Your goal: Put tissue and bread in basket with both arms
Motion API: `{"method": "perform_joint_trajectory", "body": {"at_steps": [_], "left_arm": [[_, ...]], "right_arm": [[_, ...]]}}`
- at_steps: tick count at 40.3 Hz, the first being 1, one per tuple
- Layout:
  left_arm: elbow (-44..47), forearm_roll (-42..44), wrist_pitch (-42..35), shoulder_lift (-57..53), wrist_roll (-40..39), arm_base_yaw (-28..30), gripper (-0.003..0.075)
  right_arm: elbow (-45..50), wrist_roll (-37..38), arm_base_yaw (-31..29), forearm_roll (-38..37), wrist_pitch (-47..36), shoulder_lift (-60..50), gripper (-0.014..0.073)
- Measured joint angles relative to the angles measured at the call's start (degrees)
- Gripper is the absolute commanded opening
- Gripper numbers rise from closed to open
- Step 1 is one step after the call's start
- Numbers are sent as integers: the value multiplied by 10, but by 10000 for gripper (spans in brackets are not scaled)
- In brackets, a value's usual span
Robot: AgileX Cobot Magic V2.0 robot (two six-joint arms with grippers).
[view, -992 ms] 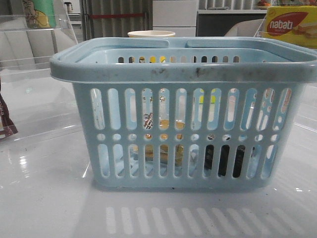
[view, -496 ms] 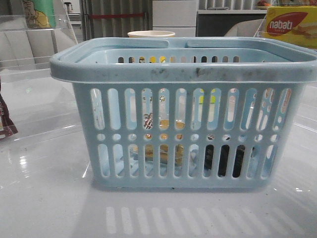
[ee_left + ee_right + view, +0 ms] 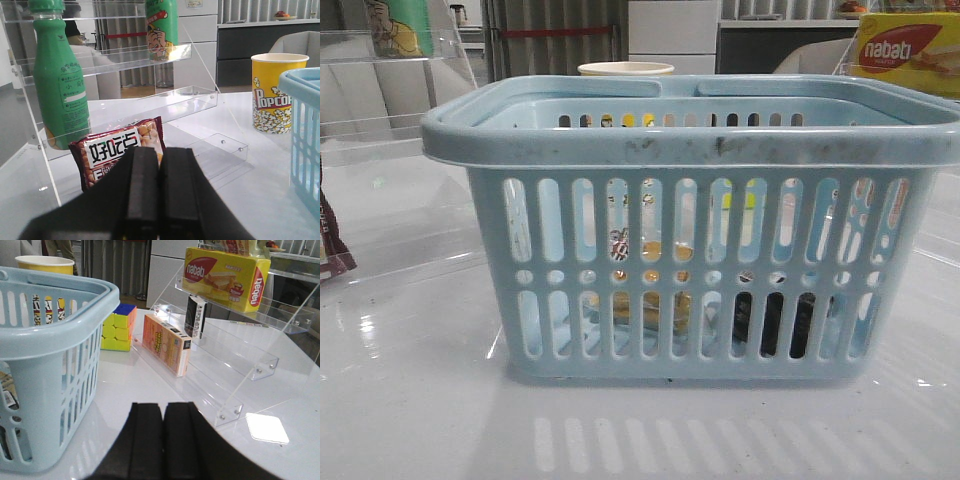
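The bread (image 3: 655, 305) and the tissue (image 3: 775, 322) lay inside the basket (image 3: 690, 140) on the surface (image 3: 420, 420). Both the left end effector (image 3: 159, 190) and right end effector (image 3: 164, 440) were outside it, fingers pressed together, empty.

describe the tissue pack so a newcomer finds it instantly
Start at the big light-blue basket mid-table in the front view. Look through its lower slots, right of centre: the tissue is the small near-black pack on the floor, unlike the golden bread left of it.
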Motion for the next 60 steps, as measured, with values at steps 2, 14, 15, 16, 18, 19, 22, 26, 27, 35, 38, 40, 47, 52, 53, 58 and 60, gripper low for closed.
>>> {"method": "perform_joint_trajectory", "body": {"at_steps": [2,14,15,16,18,19,22,26,27,35,38,40,47,52,53,58,60], "left_arm": [[0,0,-1,0,0,0,93],[0,0,-1,0,0,0,93],[0,0,-1,0,0,0,93],[0,0,-1,0,0,0,93],[0,0,-1,0,0,0,93],[0,0,-1,0,0,0,93],[0,0,-1,0,0,0,93],[0,0,-1,0,0,0,93],[0,0,-1,0,0,0,93],[0,0,-1,0,0,0,93],[0,0,-1,0,0,0,93],[0,0,-1,0,0,0,93],[0,0,-1,0,0,0,93],[0,0,-1,0,0,0,93],[0,0,-1,0,0,0,93],[0,0,-1,0,0,0,93],[0,0,-1,0,0,0,93]], "right_arm": [[0,0,0,1,-3,0,57],[0,0,0,1,-4,0,57],[0,5,0,-2,-6,0,57],[0,16,0,-7,-11,0,57],[0,50,0,-35,-24,0,57],[0,69,0,-48,-29,0,57],[0,136,0,-91,-46,0,57],[0,177,0,-111,-60,0,57],[0,182,0,-112,-64,0,57],[0,185,0,-117,-68,0,57],[0,185,0,-120,-67,0,57],[0,185,0,-124,-67,0,57],[0,185,-9,-132,-67,0,57],[0,185,-10,-132,-67,0,57],[0,185,-10,-133,-67,0,57],[0,185,-10,-133,-67,0,57],[0,185,-10,-133,-67,0,57]]}}
